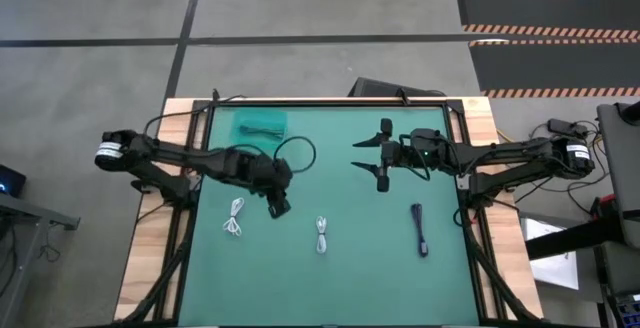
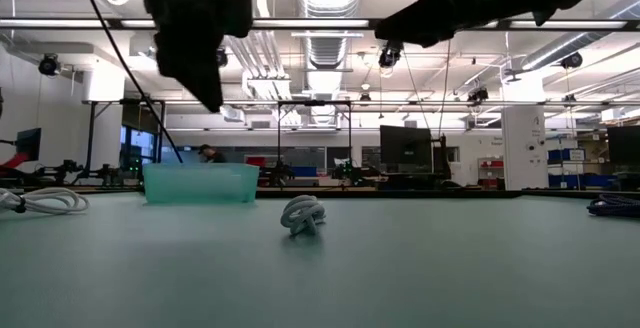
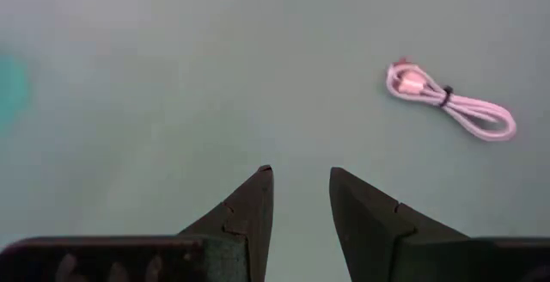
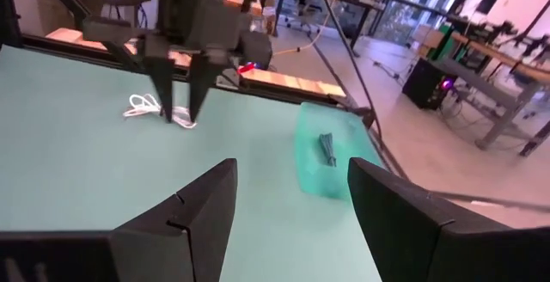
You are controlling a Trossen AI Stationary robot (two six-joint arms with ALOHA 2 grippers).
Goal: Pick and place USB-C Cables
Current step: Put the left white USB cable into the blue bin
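Two white cable bundles lie flat on the green mat (image 1: 235, 217) (image 1: 321, 234), and a black one lies to their right (image 1: 419, 228). The grey-teal bundle (image 4: 327, 149) rests inside the teal bin (image 1: 262, 123) at the far edge. My left gripper (image 1: 278, 206) hangs above the mat between the two white bundles, pointing down, open and holding nothing. Its wrist view shows one white bundle (image 3: 447, 106) ahead of the fingers. My right gripper (image 1: 375, 153) hovers high over the mat's middle right, half open and empty.
Wooden boards (image 1: 150, 238) and a dark frame border the mat on both sides. A black arm wire loops over the mat (image 1: 298, 153) beside the bin. Bare mat lies along the near edge (image 1: 330, 288). In the low view, the bin (image 2: 200, 181) stands far left.
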